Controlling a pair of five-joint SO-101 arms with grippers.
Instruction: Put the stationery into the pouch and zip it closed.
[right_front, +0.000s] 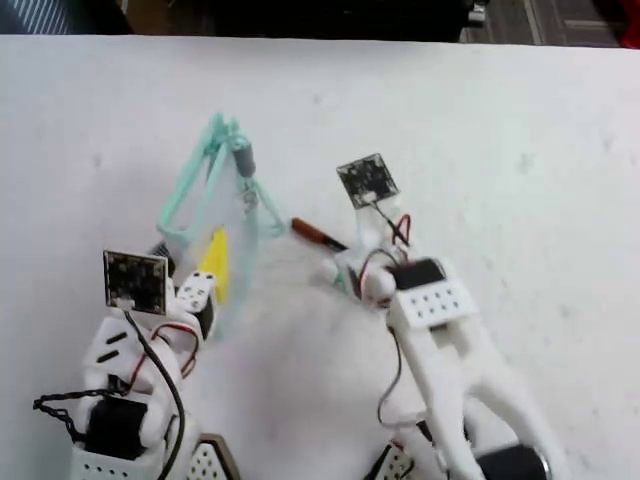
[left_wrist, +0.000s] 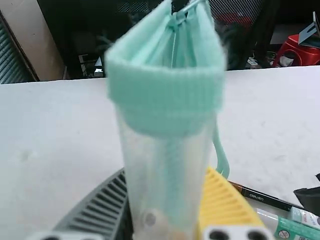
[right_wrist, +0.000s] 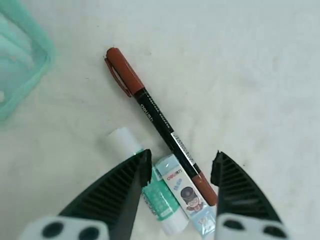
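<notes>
A clear pouch with mint-green trim (right_front: 213, 190) lies on the white table with its mouth spread open. My left gripper (right_front: 207, 272) is shut on the pouch's near end. In the left wrist view the pouch (left_wrist: 165, 100) stands up between the grey and yellow fingers of that gripper (left_wrist: 165, 202). Right of the pouch lies a red-capped pen (right_front: 318, 235). My right gripper (right_wrist: 181, 161) hangs open just above the pen (right_wrist: 150, 115), a white eraser (right_wrist: 187, 197) and a green-and-white glue stick (right_wrist: 150, 190), which lie side by side. Nothing is between its fingers.
The white table (right_front: 520, 150) stretches bare to the right and far side. Its far edge meets a dark room. Both arm bases stand at the near edge. The pen (left_wrist: 260, 196) also lies just beside the held pouch in the left wrist view.
</notes>
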